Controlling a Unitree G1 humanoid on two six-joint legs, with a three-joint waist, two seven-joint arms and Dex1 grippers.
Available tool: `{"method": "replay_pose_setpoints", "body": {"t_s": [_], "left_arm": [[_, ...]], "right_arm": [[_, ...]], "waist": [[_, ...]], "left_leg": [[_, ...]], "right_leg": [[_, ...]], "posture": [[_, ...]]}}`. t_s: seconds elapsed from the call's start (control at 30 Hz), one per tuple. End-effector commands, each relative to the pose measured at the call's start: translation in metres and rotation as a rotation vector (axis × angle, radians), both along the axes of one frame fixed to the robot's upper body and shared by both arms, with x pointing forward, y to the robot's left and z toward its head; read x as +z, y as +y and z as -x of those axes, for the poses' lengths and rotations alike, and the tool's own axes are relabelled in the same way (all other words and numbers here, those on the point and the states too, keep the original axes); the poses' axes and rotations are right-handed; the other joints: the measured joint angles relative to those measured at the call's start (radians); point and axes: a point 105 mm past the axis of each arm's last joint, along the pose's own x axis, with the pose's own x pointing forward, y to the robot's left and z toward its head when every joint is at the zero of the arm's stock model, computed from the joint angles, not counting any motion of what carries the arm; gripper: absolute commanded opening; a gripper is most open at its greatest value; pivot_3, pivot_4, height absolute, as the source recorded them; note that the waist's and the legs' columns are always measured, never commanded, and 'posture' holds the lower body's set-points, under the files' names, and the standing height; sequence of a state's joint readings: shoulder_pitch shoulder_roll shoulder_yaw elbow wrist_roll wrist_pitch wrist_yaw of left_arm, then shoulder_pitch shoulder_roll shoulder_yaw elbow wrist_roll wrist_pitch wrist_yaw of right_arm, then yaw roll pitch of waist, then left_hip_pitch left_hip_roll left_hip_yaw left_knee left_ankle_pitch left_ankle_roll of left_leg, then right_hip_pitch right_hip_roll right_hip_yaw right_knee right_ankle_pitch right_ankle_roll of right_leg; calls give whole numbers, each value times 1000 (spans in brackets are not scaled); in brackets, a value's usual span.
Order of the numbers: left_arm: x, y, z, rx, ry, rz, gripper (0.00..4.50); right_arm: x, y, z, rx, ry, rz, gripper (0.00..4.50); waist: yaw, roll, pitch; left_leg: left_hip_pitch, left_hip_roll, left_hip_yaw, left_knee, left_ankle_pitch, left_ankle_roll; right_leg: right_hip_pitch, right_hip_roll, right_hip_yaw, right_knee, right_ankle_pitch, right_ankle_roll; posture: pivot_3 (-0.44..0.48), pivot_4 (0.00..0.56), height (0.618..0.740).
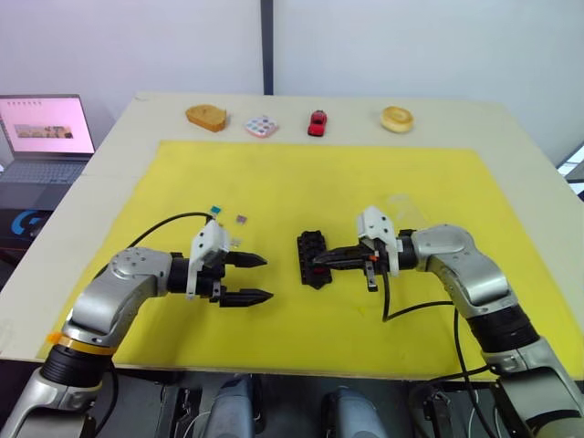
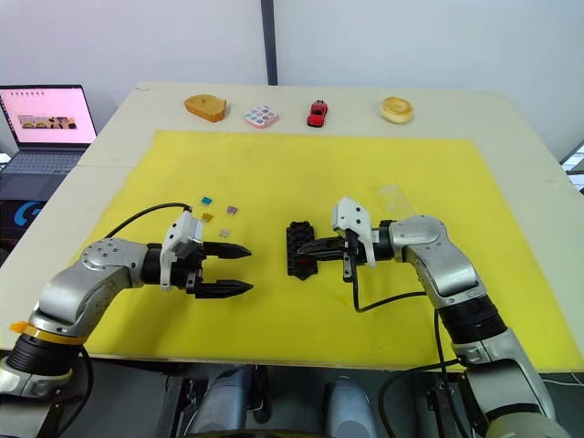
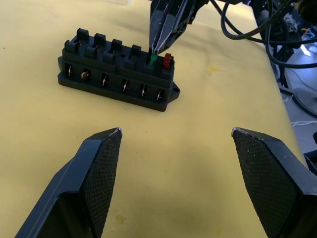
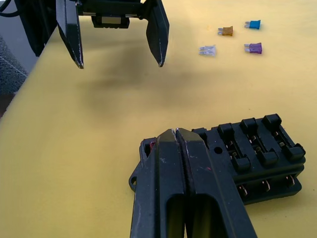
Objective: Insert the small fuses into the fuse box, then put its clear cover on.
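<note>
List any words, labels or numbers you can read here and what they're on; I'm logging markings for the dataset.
None can be read.
Laptop screen: pink page with lines of text, too small to read.
Dark item under the laptop: a blue curved mark, unclear.
Fuse box, fuses, red toy car, dotted tile: no lettering seen.

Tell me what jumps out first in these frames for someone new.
The black fuse box mid-mat, with the right gripper shut on a green fuse at a slot beside an already seated red fuse. The left gripper hovers open to its left. Four loose fuses lie on the yellow mat behind it.
</note>
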State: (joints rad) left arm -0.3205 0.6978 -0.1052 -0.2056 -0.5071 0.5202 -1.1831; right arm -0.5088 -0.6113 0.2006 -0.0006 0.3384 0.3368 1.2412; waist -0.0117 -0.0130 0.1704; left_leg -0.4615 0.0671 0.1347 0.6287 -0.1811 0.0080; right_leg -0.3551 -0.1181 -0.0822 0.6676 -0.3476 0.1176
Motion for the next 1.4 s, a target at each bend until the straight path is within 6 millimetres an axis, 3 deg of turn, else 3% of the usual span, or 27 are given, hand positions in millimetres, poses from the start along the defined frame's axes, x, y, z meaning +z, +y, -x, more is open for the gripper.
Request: {"method": "replay_pose_setpoints", "body": {"t_s": [0.03, 0.27, 0.6, 0.77, 1.0, 1.07, 1.13, 1.2, 1.3, 1.37, 1.4], "left_arm": [[9, 1, 2, -9, -47, -4, 3764], [8, 3, 2, -1, -47, -10, 3764], [8, 4, 0, 6, -47, -9, 3764], [8, 11, -3, 31, -39, -6, 3764], [25, 39, -19, 166, -32, 45, 3764], [31, 67, -29, 285, -56, 35, 3764], [33, 87, -33, 365, -72, 23, 3764], [28, 111, -33, 449, -69, -1, 3764], [19, 161, -33, 632, -75, -53, 3764], [16, 185, -31, 719, -69, -52, 3764], [14, 198, -29, 768, -56, -51, 4002]], "right_arm": [[-12, 0, 3, 6, 34, 23, 37], [-27, -5, 4, 1, 60, 67, 37], [-29, -3, 0, -8, 66, 58, 37], [-9, 0, 2, 1, 43, -9, 37], [48, -2, 1, -43, -1, -167, 37], [71, -21, -2, -140, 17, -254, 37], [81, -36, -3, -211, 32, -295, 37], [77, -59, -1, -299, 43, -274, 37], [67, -112, 4, -499, 53, -210, 37], [63, -141, 7, -613, 56, -192, 37], [60, -159, 9, -691, 61, -181, 5]], "waist": [[0, 0, 0], [0, 0, 0], [0, 0, -1], [0, 0, -1], [1, 0, -1], [2, 0, 0], [2, 0, 0], [2, 0, 0], [3, 0, 0], [1, 0, 0], [0, 0, 0]], "left_leg": [[0, 0, 0, 0, 0, 0], [1, 0, 0, 0, 0, 0], [1, 0, 0, 0, 0, 0], [1, 0, 0, 0, 0, 0], [-1, 0, 0, 0, 0, 0], [0, 0, 0, 0, 0, 0], [-1, 0, -1, 0, 0, 0], [0, 0, 0, 0, -1, 1], [0, 0, 0, -2, -2, 3], [-1, 0, 1, -2, -3, 5], [-1, 0, 1, -2, -4, 6]], "right_leg": [[0, 0, 0, 0, 0, 0], [0, 0, 0, 0, 0, 0], [0, 0, 0, 0, 0, 0], [0, 0, 0, 0, 0, 0], [0, 0, 0, 1, 0, 0], [0, 0, 0, 0, 0, 0], [-1, 0, 0, 0, 0, 0], [-2, -1, 0, 0, 0, 0], [-2, -1, -1, -2, 0, 0], [-2, -2, -1, -2, 0, 0], [-1, -2, -1, -1, 0, 0]], "posture": [[0, 150, 740], [0, 150, 740], [0, 150, 740], [0, 150, 740], [0, 150, 740], [0, 150, 740], [0, 150, 740], [0, 150, 740], [0, 150, 740], [0, 150, 740], [0, 150, 740]]}}
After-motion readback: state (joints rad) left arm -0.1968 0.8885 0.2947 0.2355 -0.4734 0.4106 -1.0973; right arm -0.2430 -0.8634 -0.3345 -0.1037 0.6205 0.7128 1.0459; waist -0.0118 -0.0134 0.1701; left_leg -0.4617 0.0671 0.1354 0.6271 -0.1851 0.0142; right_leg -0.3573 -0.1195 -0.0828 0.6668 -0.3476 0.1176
